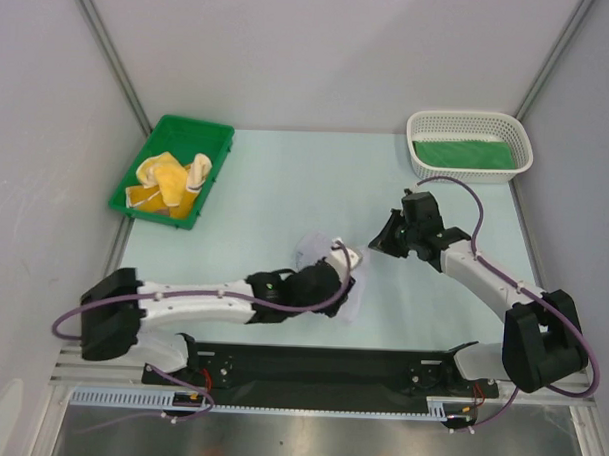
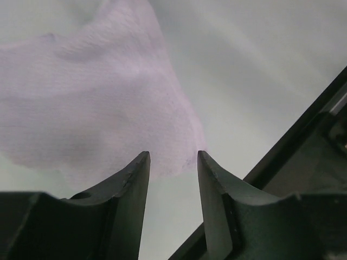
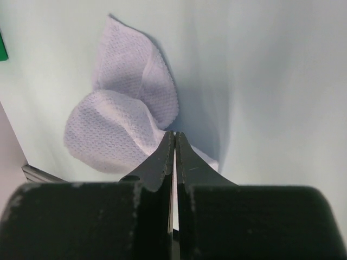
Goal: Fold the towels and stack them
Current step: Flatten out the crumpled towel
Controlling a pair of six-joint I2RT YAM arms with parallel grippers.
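The left tool [image 2: 172, 154] has its two dark fingers standing apart with a clear gap between them. A corner of the pale lavender towel [image 2: 92, 108] reaches down into that gap at the tips, but the fingers are not pressed on it and bare desk shows through below. The right tool [image 3: 174, 132] is closed right up, its fingers meeting in a thin line. The tips sit at the near edge of the same towel, and from where I stand I can't tell whether a bit of cloth is nipped between them.

That towel lies rumpled on the desk [image 1: 276, 187] near the front, between the two arms. One flap stands up and another is humped beside it, and the left arm reaches across over part of it.

Further out, a green towel [image 1: 459, 153] lies flat inside the white mesh basket [image 1: 468, 118] at the far right corner. At the far left, the yellow towels [image 1: 171, 178] sit bunched together in the green tray [image 1: 193, 124]. Both are well apart from the arms.
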